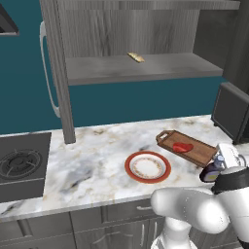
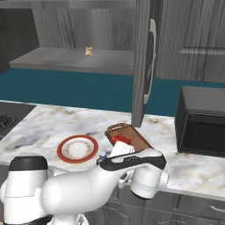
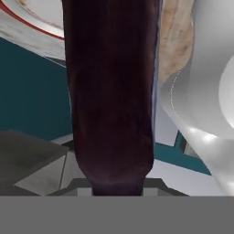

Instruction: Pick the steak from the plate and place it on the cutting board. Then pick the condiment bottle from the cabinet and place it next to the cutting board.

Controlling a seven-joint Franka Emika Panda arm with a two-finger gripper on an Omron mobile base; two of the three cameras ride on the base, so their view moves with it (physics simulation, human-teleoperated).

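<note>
We see the steak [image 1: 183,147] lying on the cutting board [image 1: 194,151], which sits on the tabletop [image 1: 92,160] just right of the plate [image 1: 147,167]. The condiment bottle [image 1: 212,171] is in front of the board's near end, held in the tool [image 1: 220,165]. Behind, the cabinet [image 1: 61,73] hangs above the tabletop; a small oblong item [image 1: 136,57] rests on its shelf. A stove [image 1: 22,163] lies at far left.

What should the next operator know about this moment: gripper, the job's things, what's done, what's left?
Gripper: shut on the bottle, at the counter's front edge near the board.
Steak: on the board.
Plate: bare, left of the board.
Cabinet: a small tan item on its shelf.
Done: steak moved, bottle taken out.
Left: set the bottle down beside the board and let go.
</note>
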